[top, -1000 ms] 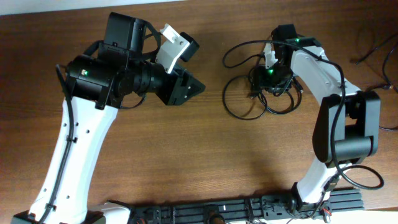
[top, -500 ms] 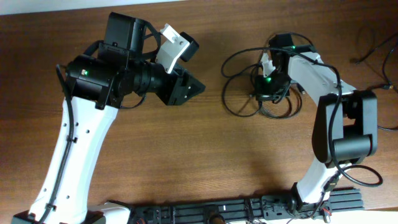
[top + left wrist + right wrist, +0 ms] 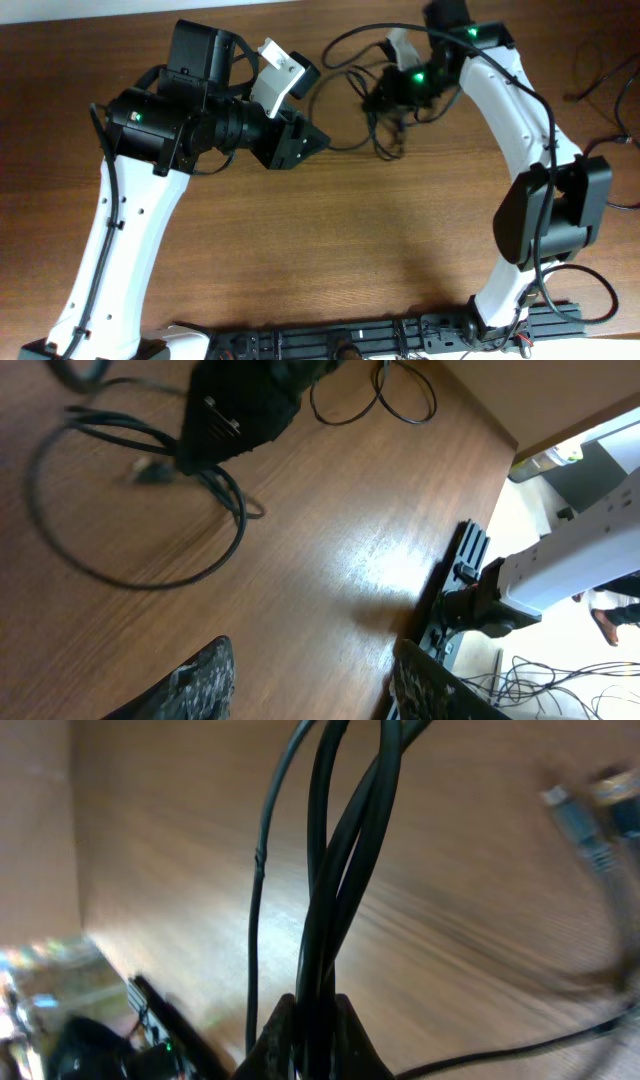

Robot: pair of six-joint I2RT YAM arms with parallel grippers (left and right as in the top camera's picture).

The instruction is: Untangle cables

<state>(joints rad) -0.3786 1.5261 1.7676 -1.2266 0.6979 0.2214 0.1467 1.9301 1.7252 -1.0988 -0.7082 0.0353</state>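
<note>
Cables [image 3: 330,900] run bunched from the right gripper's [image 3: 312,1012] pinching jaws.

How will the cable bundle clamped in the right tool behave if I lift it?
Probably floppy: the cables curve loosely away from the right tool. Likely light, being such thin strands. Several are pinched together, so they'd probably rise as one clump, plugs swinging.

Right end effector [image 3: 310,1020] is clamped tight, arm extended; left end effector [image 3: 318,685] stands parted.
</note>
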